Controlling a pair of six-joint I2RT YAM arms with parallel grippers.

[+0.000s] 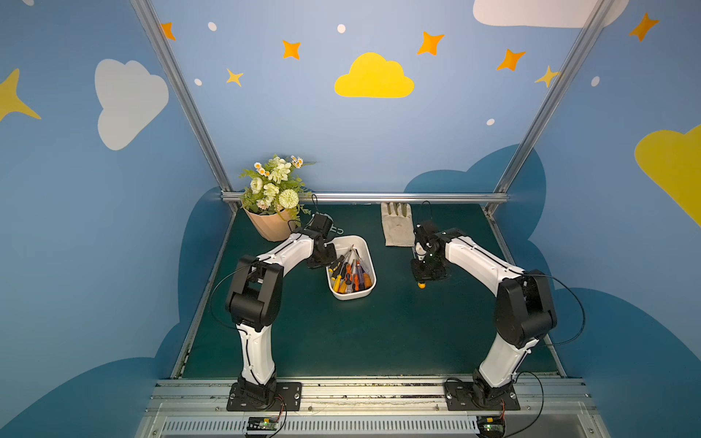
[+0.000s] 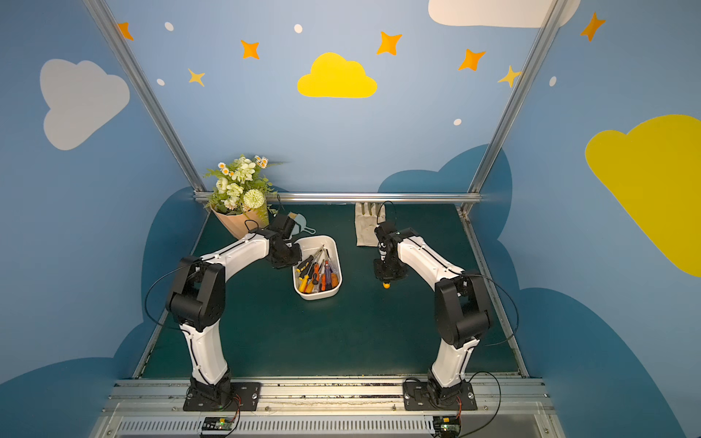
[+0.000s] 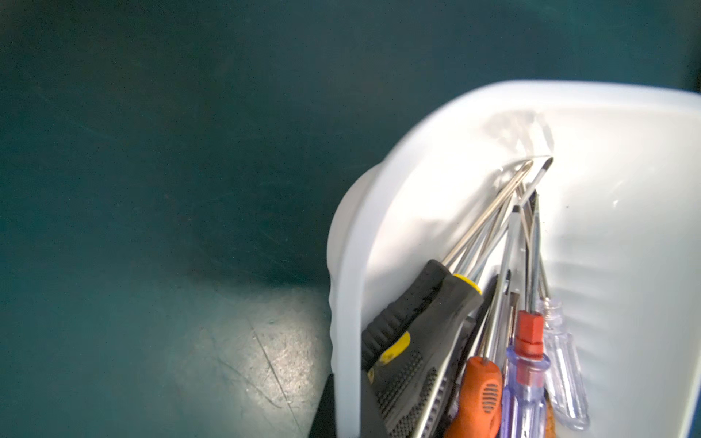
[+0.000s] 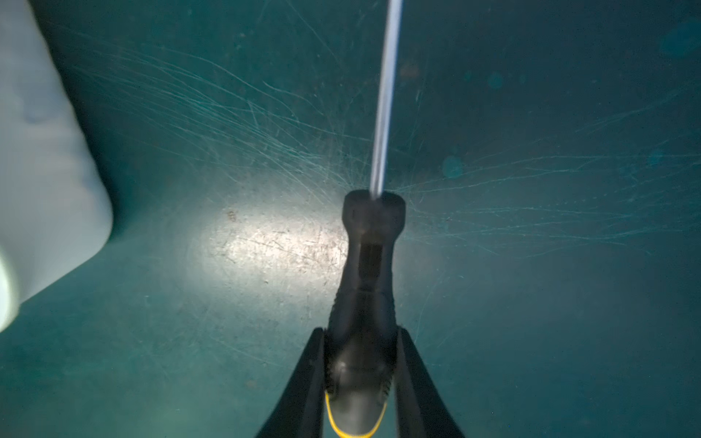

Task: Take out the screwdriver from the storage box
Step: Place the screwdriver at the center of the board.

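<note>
- Eyes on the right gripper (image 4: 360, 333). Its jaws are closed part-way round the black handle of a screwdriver (image 4: 370, 246). The yellow-ringed butt sits between the fingers and the steel shaft points away over the green worktop (image 4: 531, 303).
- In a top view we see the yellow butt poking out below that gripper (image 1: 426, 271). The tool is outside the storage box (image 1: 352, 296), off to its side, and near the white glove (image 1: 396, 227).
- It hangs low over the worktop. We cannot tell whether any part of it touches the surface.
- Over to the left gripper (image 1: 325, 261), parked at the side wall of the storage box and closed right down. In the left wrist view the white wall (image 3: 345, 341) runs straight in towards the fingers. We read that as a pinch on the rim, steadying the tub.
- The other screwdrivers (image 3: 481, 390) lie bundled inside, with their handles at the gripper's end and their tips gathered in the far corner.
- Our call is that the lift-out is done in substance and we are now at the set-down.
- The next move calls for a gentle drop until handle and shaft lie flat on bare worktop. Then the jaws widen and the arm rises straight up.
- Two things to watch: the rounded handle could roll on release, so it should go down level, and it needs to stay clear of the glove.
- After that, the left gripper can release the rim.
</note>
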